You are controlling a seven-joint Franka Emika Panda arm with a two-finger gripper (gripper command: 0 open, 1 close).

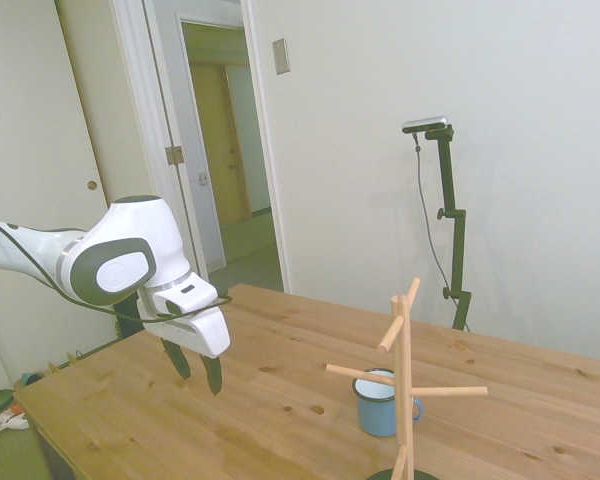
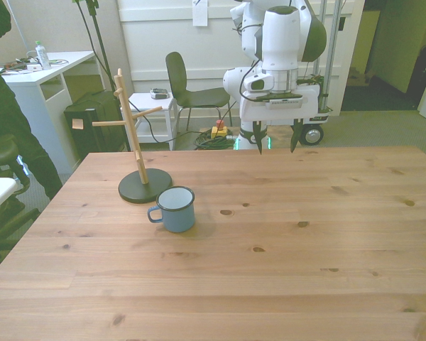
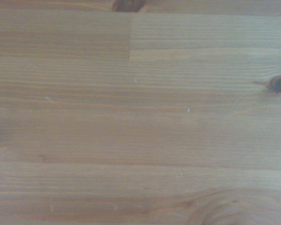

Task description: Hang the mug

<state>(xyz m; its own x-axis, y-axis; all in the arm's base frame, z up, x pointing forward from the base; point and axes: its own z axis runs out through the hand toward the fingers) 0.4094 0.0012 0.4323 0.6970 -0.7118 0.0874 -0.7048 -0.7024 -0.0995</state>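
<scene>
Gripper (image 2: pixel 277 138) wide open, empty, above the table (image 2: pixel 305 249).

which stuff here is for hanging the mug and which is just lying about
For the job:
mug, upright on the table
wooden mug tree right behind it
gripper, open, holding nothing

Just about:
dark chair beyond the table
white desk at the front view's left

Wooden table (image 2: pixel 284 270), dark chair (image 2: pixel 188 89), white desk (image 2: pixel 39 71), person (image 2: pixel 7 121) beside it.
</scene>
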